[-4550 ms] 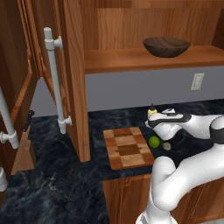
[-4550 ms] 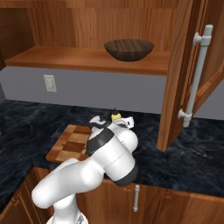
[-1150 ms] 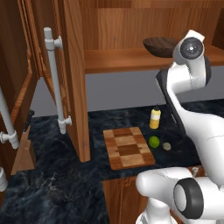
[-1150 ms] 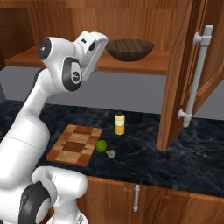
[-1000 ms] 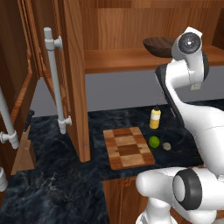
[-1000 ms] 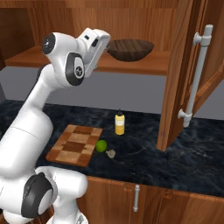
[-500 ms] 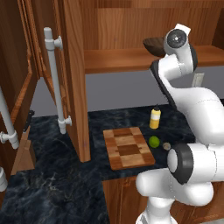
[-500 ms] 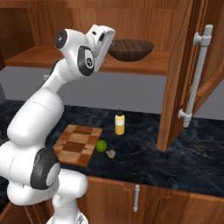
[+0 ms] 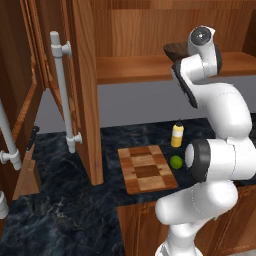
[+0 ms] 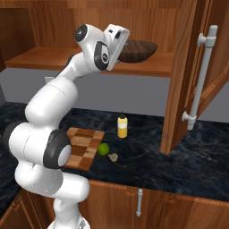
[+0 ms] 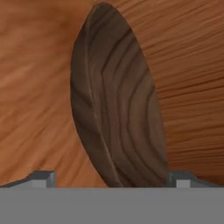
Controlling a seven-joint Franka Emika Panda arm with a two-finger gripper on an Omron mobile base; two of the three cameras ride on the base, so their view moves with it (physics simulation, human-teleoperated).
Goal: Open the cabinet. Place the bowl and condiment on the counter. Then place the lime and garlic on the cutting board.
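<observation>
Up high, the cabinet [image 10: 188, 76] is standing open, its door swung wide over the counter [image 10: 188, 165]. The cutting board [image 9: 147, 169] is lying bare on the stone. The bowl [image 10: 137, 50] is sitting on the cabinet shelf, and the gripper [image 11: 109, 178] is reaching toward it with jaws spread wide, gripping nothing. The condiment [image 10: 122, 126] is standing behind the board, the lime [image 10: 103, 149] is resting just beside the board's edge, and the garlic [image 10: 113, 157] is lying next to it

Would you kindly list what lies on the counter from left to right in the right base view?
cutting board → lime → garlic → condiment
</observation>
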